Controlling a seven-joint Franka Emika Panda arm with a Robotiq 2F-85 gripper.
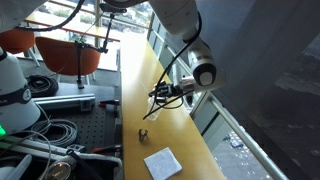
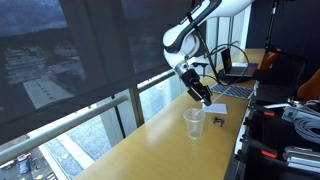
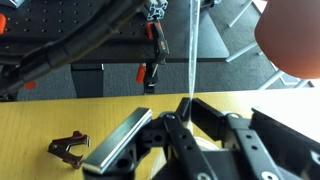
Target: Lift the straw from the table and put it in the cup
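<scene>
In the wrist view the fingers (image 3: pixel 125 138) fill the near edge, clenched on the straw (image 3: pixel 192 50). The straw runs straight away from them as a thin pale line above the wooden bench (image 3: pixel 40 115). A small dark clip (image 3: pixel 68 148) lies on the bench to their left. In an exterior view the clear plastic cup (image 2: pixel 194 122) stands upright on the bench. The fingers hang just above its far right rim, and a white napkin (image 2: pixel 214 108) lies beyond it.

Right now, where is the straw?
In the wrist view the straw is pinched in the gripper; in an exterior view that gripper hangs above the cup.
</scene>
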